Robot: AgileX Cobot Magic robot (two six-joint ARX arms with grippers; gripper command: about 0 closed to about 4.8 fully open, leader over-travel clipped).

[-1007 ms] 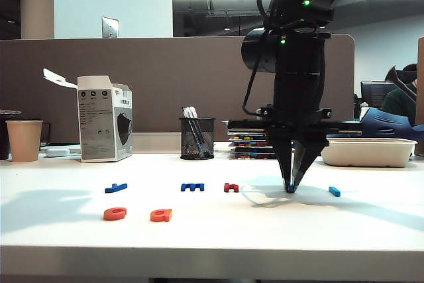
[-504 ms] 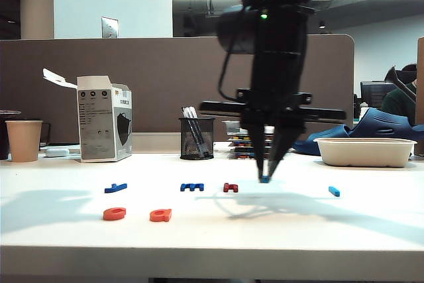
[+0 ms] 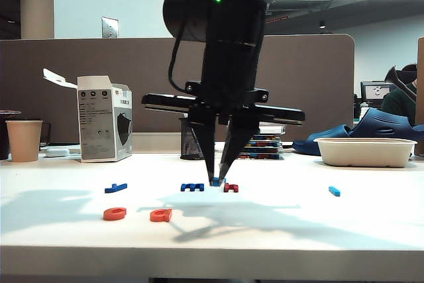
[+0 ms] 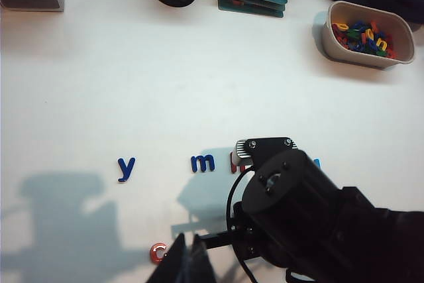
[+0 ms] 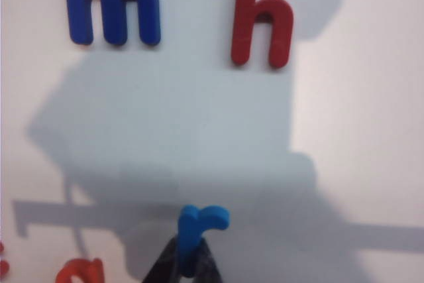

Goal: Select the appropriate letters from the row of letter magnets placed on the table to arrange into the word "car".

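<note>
Right hand (image 3: 218,178): pinching light-blue "r" (image 5: 199,226), carried leftward from row's right, above "m" (image 3: 192,187) and "h" (image 3: 230,187); "c", "a" await. Left hand (image 4: 192,263): pressed together, empty.

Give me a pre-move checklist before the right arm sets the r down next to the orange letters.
1. Grip on the light-blue r: ok, the right gripper is shut on it.
2. r clear of the table: cannot tell, the tips hang close to the surface.
3. Orange c and orange a in place at the front: ok, side by side.
4. Bare spot right of the a: ok.
5. Dark blue m and dark red h undisturbed: ok, both lie flat in the row.
6. Left gripper out of the way: ok; it is shut, holding nothing visible.
</note>
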